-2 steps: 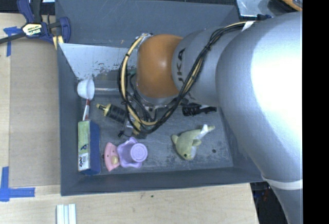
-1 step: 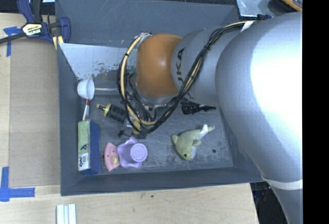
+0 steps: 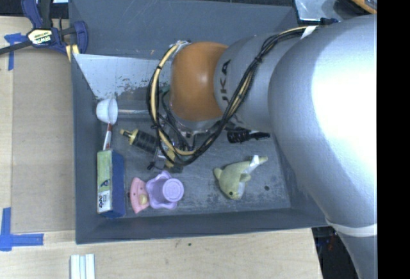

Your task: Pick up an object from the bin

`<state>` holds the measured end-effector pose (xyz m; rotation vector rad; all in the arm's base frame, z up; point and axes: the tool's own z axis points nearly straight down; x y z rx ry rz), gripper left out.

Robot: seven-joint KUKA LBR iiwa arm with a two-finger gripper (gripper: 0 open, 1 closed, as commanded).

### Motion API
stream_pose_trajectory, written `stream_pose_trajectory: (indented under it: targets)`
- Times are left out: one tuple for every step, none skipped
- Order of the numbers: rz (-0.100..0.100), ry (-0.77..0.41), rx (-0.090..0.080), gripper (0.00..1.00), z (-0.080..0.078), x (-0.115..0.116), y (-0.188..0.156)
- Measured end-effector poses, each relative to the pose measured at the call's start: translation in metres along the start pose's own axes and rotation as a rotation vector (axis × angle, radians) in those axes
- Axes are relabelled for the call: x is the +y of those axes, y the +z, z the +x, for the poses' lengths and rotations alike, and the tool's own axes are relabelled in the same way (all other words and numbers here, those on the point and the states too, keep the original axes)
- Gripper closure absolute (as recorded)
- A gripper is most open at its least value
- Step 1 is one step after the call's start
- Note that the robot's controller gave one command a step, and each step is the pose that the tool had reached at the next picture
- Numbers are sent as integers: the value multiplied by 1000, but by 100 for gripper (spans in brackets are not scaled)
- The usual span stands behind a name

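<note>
arm (image 3: 307,111): silver and bulky; it reaches in from the bin's right edge and covers much of the right half of the floor, with black and yellow cables running along it
bin (image 3: 192,223): grey metal; loose things lie mostly along the lower edge and the left edge, spread out rather than heaped
orange cover (image 3: 195,79): a rounded dome on the wrist, over the middle of the bin near the upper edge; cables loop around its left side
claw (image 3: 161,151): a dark tangle of parts and cables below the orange cover, low over the floor's middle; whether it is spread or pressed together cannot be told, and nothing can be seen pinched in it
tube (image 3: 104,180): green and white, lying lengthwise along the left edge near the lower left corner, on something blue
toy fish (image 3: 232,178): pale yellow-green with a white tail tip, near the lower edge, right of the claw and apart from it
purple cup (image 3: 168,190): round and lilac, at the lower edge, the thing nearest beneath the claw; just beside it but apart
pink piece (image 3: 137,195): small and rounded, touching the purple cup's left side
spoon (image 3: 106,111): white bowl with a red handle, by the left edge above the tube
black piece (image 3: 138,138): small, with a yellow tip, just left of the claw; loose or part of the claw cannot be told
</note>
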<state>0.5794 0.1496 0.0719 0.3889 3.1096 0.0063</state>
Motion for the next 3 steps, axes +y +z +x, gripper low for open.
stream_pose_trajectory:
  targets:
    - [0,-14,-1,100,0,1,0]
    - [0,-14,-1,100,0,1,0]
    - [1,-13,0,100,0,0,-7]
